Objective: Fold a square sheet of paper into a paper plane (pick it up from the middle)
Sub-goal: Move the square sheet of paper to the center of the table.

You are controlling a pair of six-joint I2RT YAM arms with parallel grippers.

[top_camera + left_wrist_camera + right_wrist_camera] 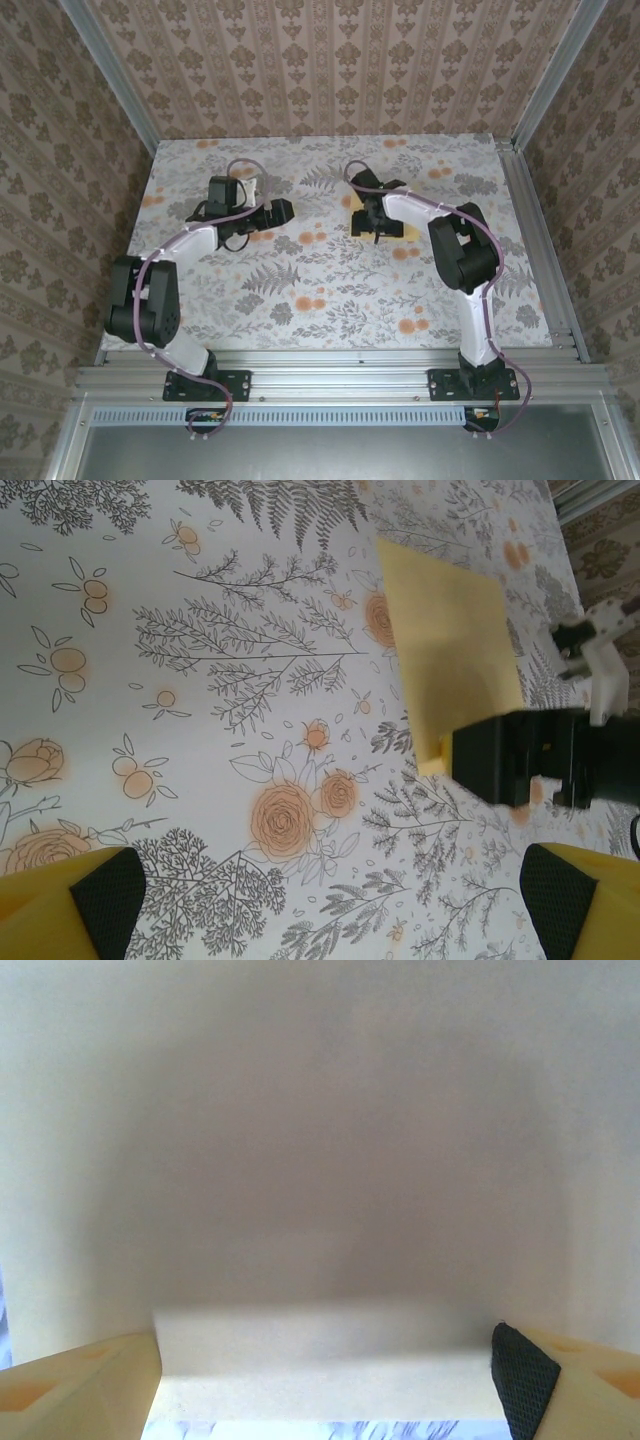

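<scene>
R gripper (325, 1370) jaws wide apart, nothing held, low over square sheet of paper (450, 640), which lies flat on table (300, 290), centre-right. L gripper (325, 900) also splayed, well apart. Risk: thin sheet slides or crumples on pinch; off-centre grab = skewed fold.

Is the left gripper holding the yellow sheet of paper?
No, the left gripper stands open over the flowered tablecloth, and the square sheet of paper lies flat, apart from it.
</scene>
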